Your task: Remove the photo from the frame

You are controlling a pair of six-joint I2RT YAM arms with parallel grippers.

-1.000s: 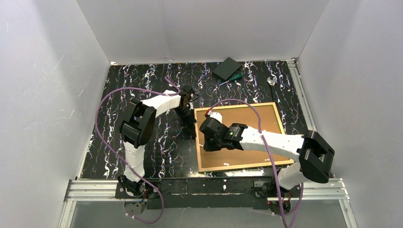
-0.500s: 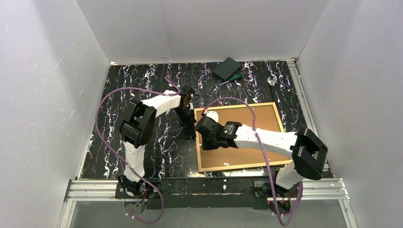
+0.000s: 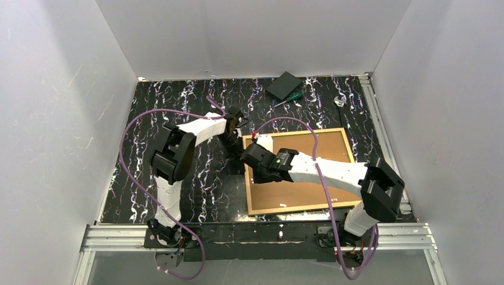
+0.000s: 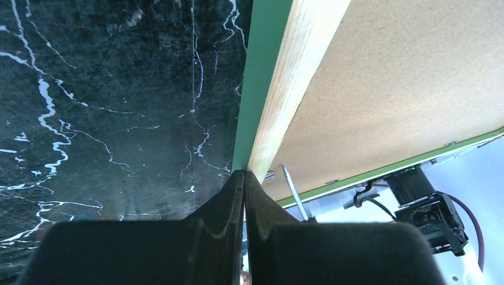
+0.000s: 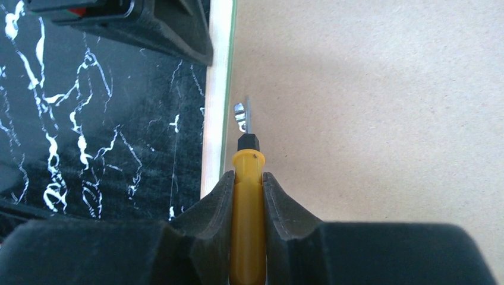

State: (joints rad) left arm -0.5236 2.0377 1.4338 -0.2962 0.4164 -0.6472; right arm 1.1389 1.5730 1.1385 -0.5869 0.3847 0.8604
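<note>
On marbled table (image 3: 196,107), green frame (image 4: 261,77) lies face-down; left fingers (image 4: 217,211) closed, right fingers (image 5: 208,208) grip screwdriver (image 5: 246,202).

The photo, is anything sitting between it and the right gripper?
Yes. The frame lies face down, so the brown backing board covers the photo, which isn't visible. A metal clip by the frame's left edge seems to pin the board. The right gripper holds a screwdriver, tip at that clip.

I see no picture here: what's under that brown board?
Nothing can be seen: the brown board covers whatever lies beneath. Only the frame's green-and-wood edge shows around it.
</note>
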